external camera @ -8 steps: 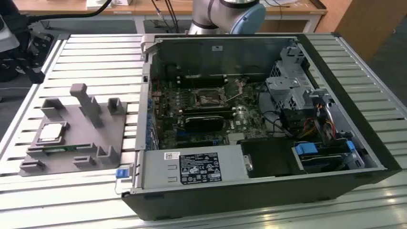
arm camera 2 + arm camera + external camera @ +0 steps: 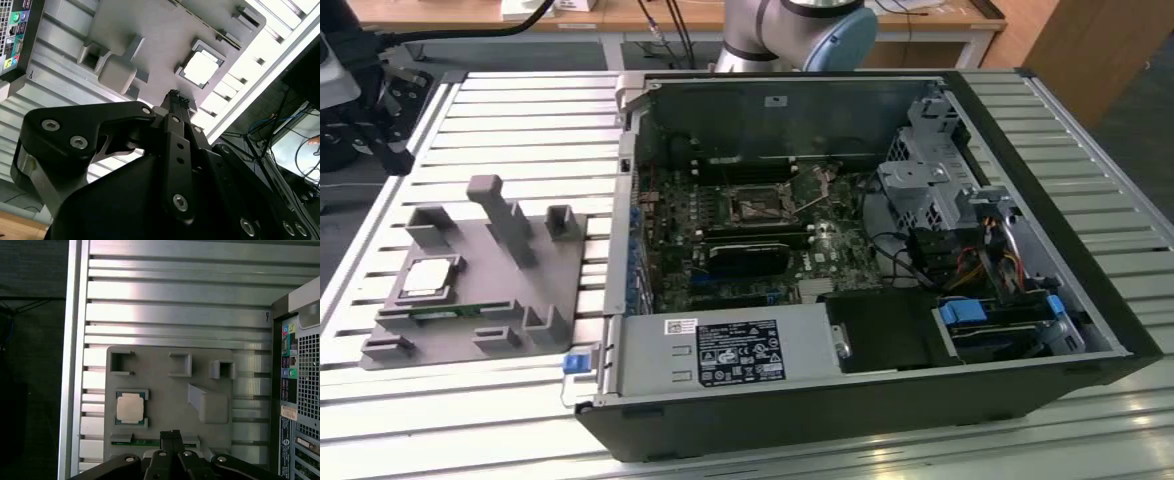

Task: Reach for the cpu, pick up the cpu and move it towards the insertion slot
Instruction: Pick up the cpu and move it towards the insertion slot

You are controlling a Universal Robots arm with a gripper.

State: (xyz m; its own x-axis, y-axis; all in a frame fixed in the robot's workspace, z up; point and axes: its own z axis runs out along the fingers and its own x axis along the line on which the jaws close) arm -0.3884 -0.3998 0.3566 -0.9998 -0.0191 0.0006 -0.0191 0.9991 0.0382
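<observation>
The reach is in hand: the gripper (image 2: 171,434) hangs over the edge of the grey holder (image 2: 165,390) on the slatted surface (image 2: 520,110), its jaws together and holding nothing. The cpu (image 2: 131,407) lies flat in the holder's square recess, with a green memory stick (image 2: 142,442) in the slot beside it; to take it, I judge, the jaws must part and be centred over it. The insertion slot (image 2: 757,208) in the open computer case (image 2: 787,105) looks empty.
</observation>
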